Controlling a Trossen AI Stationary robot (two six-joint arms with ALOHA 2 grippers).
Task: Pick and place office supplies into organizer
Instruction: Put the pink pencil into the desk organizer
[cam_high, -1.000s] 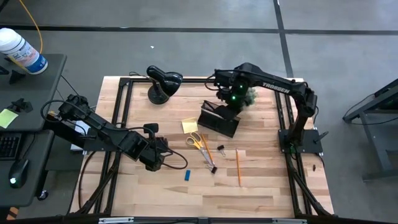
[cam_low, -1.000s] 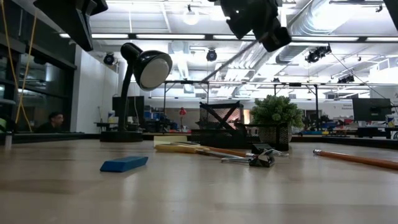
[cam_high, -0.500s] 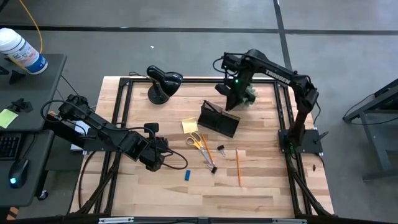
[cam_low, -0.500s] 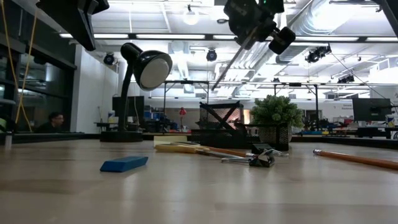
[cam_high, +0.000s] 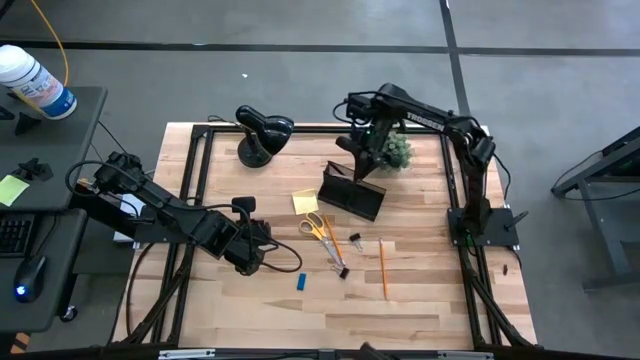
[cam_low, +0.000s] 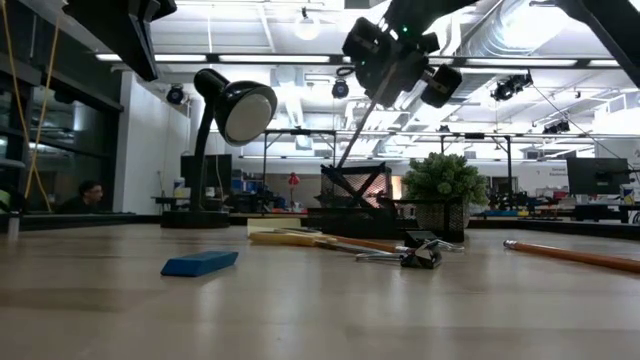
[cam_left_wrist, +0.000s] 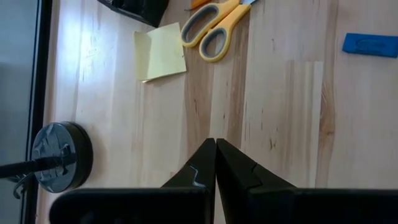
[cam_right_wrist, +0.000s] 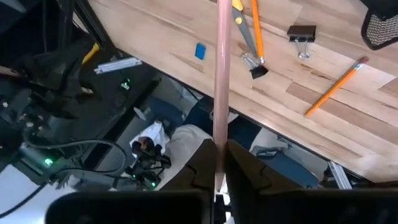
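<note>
Since the earlier frame the right hand (cam_high: 362, 143) has swung back over the black metal-mesh organizer (cam_high: 352, 193), clamped on a thin pinkish pencil (cam_right_wrist: 220, 74) pointing down. Tilted so, its tip could catch the mesh rim and miss. The left hand (cam_left_wrist: 215, 163) rests clenched, empty, above the worktop (cam_high: 420, 300).

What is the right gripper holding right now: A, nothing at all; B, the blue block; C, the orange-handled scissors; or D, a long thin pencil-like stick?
D: in the right wrist view the right gripper is shut on a thin stick, while the scissors and blue block lie on the table.
</note>
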